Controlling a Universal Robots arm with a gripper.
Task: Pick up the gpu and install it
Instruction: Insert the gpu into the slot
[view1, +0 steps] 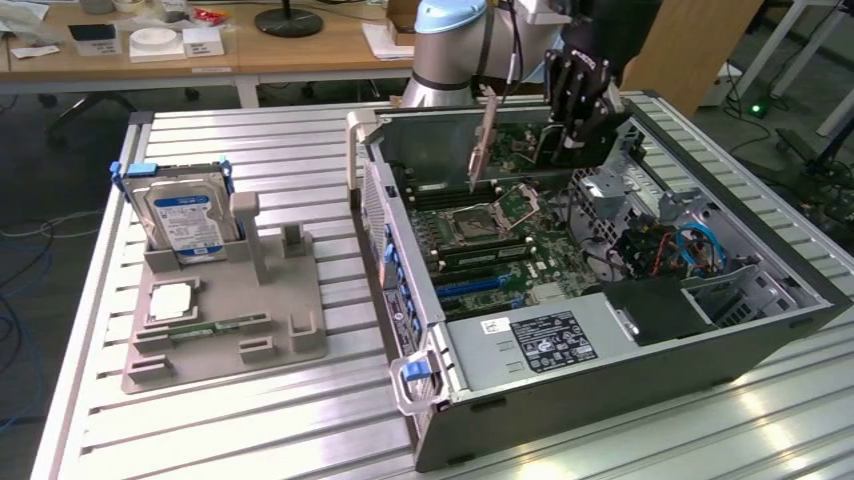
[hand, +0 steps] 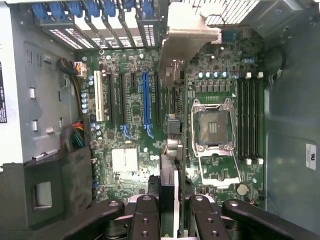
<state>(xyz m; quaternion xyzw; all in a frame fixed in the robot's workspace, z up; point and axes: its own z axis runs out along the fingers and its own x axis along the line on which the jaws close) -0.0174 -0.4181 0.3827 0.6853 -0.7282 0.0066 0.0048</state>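
My gripper (view1: 583, 90) hangs over the far end of the open computer case (view1: 601, 380) in the exterior view, shut on the gpu (view1: 587, 135). The dark card is held on edge above the motherboard (view1: 494, 240), with its pale metal bracket (view1: 483, 140) pointing down towards the case's slotted rear wall. In the wrist view the black fingers (hand: 145, 215) clamp the gpu (hand: 170, 185) from both sides, and I see it edge-on. Its bracket (hand: 187, 35) reaches to the rear slot covers, over the board between the blue slot (hand: 146, 100) and the processor socket (hand: 212, 127).
On the exterior view's left a grey holder tray (view1: 267, 330) carries an upright silver hard drive (view1: 187, 220), a green memory stick (view1: 214, 325) and a white chip (view1: 174, 300). The power supply (view1: 547, 340), cables (view1: 694, 250) and drive cage crowd the case's near and right-hand sides.
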